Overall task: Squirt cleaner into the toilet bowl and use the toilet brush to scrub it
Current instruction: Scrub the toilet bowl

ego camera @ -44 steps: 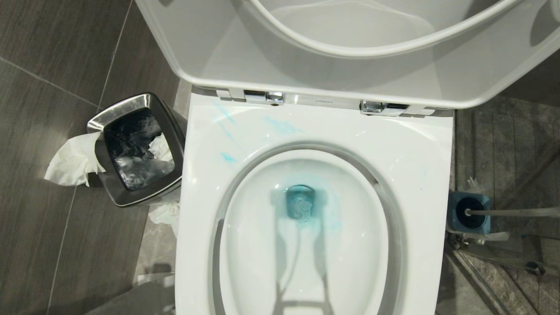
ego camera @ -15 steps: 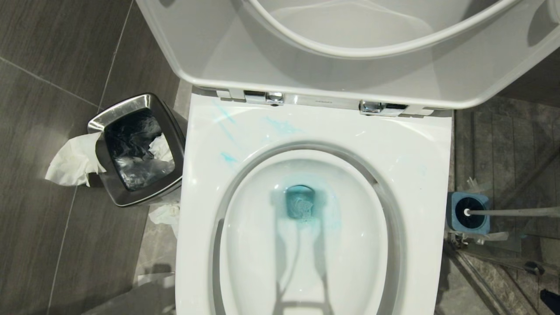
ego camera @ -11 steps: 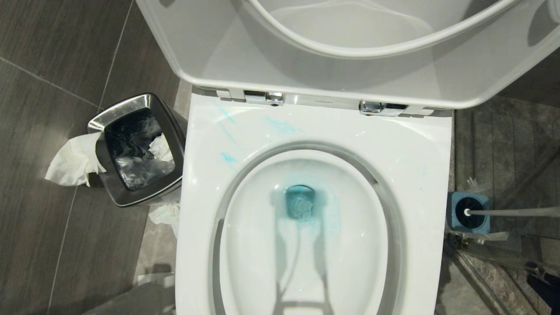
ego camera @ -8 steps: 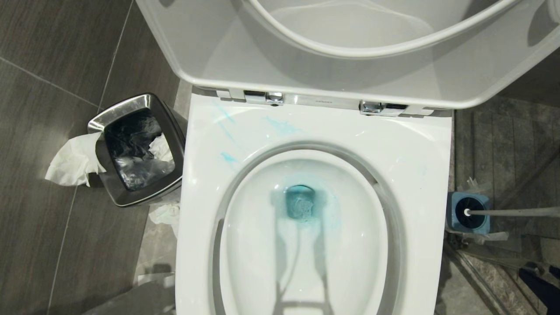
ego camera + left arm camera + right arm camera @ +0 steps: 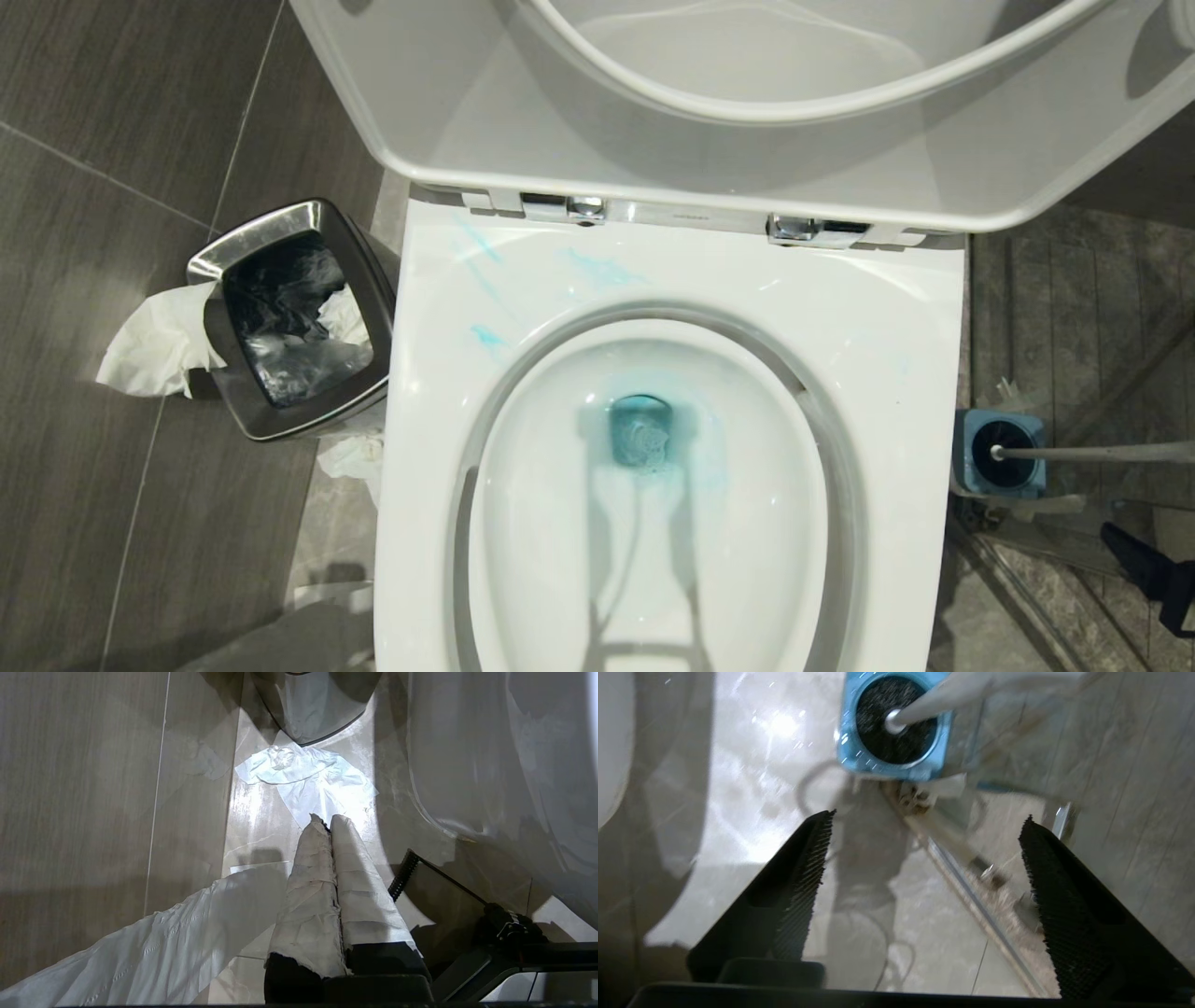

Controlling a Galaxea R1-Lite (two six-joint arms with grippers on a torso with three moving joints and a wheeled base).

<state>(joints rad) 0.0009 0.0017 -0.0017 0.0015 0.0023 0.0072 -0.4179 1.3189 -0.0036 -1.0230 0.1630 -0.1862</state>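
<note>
We see toilet brush [image 5: 1083,454] parked in blue holder [image 5: 999,454], right edge of frame, beside toilet bowl [image 5: 896,373]. Right hand [image 5: 924,858] wide, empty, short of handle. We advise: straddle handle squarely (holder may lift), then clamp. Left hand [image 5: 329,823] pinched closed, idle.

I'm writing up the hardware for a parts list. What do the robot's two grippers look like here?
The right gripper has two wedge-shaped black fingers whose inner faces are finely ridged, like rasp pads. In the head view it shows only as a black angular piece. The left gripper has its long, tapering fingers wrapped in creased whitish covering, frayed at the base, above a black body. A thin black cable is visible in the left wrist view.
</note>
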